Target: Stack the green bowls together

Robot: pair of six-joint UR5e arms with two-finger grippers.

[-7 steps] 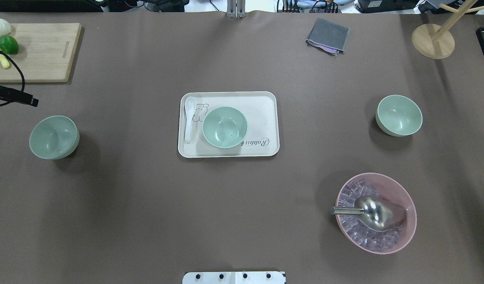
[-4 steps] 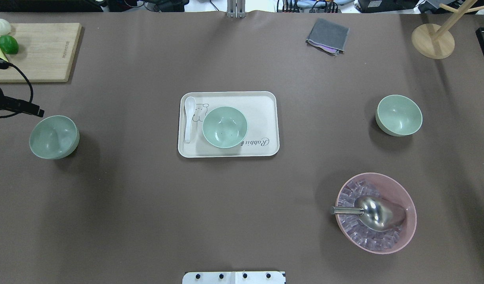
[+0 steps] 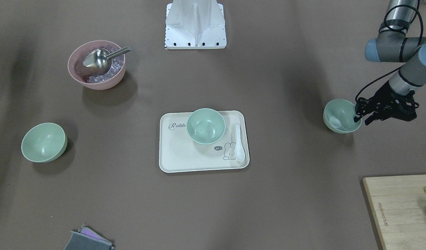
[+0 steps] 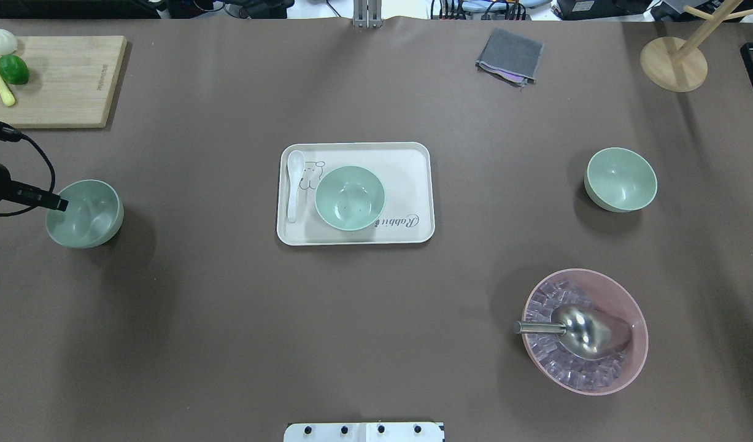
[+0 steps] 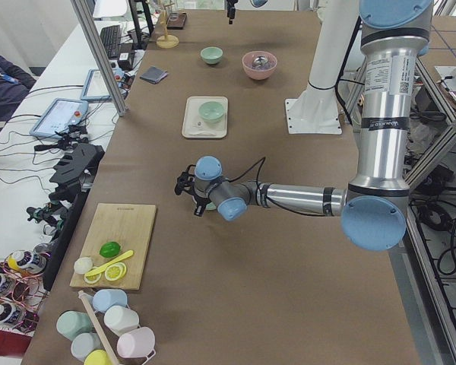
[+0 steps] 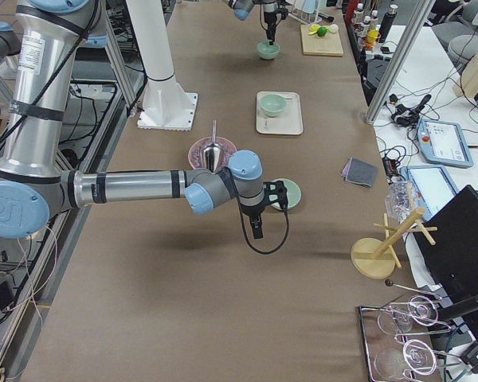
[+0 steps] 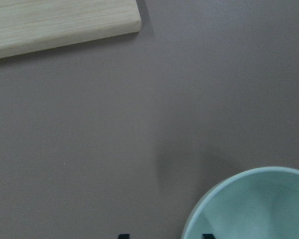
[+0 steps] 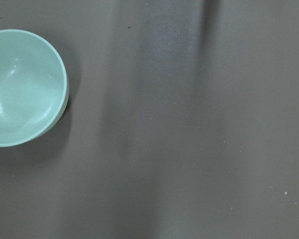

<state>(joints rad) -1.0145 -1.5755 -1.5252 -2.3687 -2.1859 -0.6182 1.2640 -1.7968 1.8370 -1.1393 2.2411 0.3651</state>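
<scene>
Three pale green bowls stand apart. One green bowl [image 4: 350, 197] sits on the white tray [image 4: 413, 161]. A second green bowl [image 4: 620, 179] is on the right of the table and appears at the left edge of the right wrist view [image 8: 22, 87]. The third green bowl [image 4: 88, 215] is at the far left. My left gripper [image 3: 361, 119] is open at this bowl's outer rim, and the left wrist view has the rim [image 7: 197, 219] between its two fingertips. My right gripper [image 6: 257, 229] hangs beside the right bowl; I cannot tell whether it is open or shut.
A pink bowl [image 4: 628, 374] holds ice cubes and a metal scoop [image 4: 582, 330] at the near right. A white spoon [image 4: 294, 184] lies on the tray. A wooden cutting board [image 4: 63, 80] with fruit, a grey cloth [image 4: 510, 55] and a wooden stand [image 4: 674, 61] line the far edge.
My left gripper has moved from beside the cutting board towards the robot's side, onto the rim of the left green bowl. The bowls have not moved.
</scene>
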